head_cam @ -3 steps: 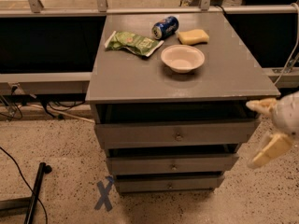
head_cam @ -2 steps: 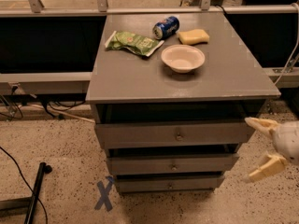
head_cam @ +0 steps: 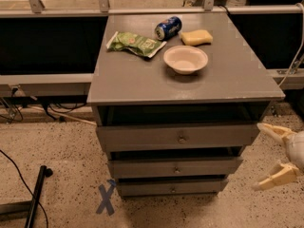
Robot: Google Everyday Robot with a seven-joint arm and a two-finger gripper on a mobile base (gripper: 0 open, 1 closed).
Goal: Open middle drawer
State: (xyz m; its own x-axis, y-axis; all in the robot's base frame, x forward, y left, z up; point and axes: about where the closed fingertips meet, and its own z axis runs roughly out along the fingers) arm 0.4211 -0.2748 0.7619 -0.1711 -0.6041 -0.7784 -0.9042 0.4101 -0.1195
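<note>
A grey cabinet has three stacked drawers. The middle drawer (head_cam: 175,167) has a plain front of medium height with a tiny round knob (head_cam: 176,170) at its centre. It stands slightly out, like the top drawer (head_cam: 178,137) above and the slim bottom drawer (head_cam: 172,187) below. My gripper (head_cam: 264,156) is at the right edge of the view, just right of the cabinet at the height of the middle drawer. Its two pale fingers are spread wide apart, open and empty.
On the grey cabinet top (head_cam: 142,80) lie a green snack bag (head_cam: 136,43), a blue can (head_cam: 167,27) on its side, a yellow sponge (head_cam: 196,37) and a white bowl (head_cam: 185,59). A blue tape X (head_cam: 106,199) marks the speckled floor. A black stand (head_cam: 34,201) and cables lie at left.
My gripper has dropped lower at the cabinet's right side, from the top drawer's height to the middle drawer's. The drawers have not moved.
</note>
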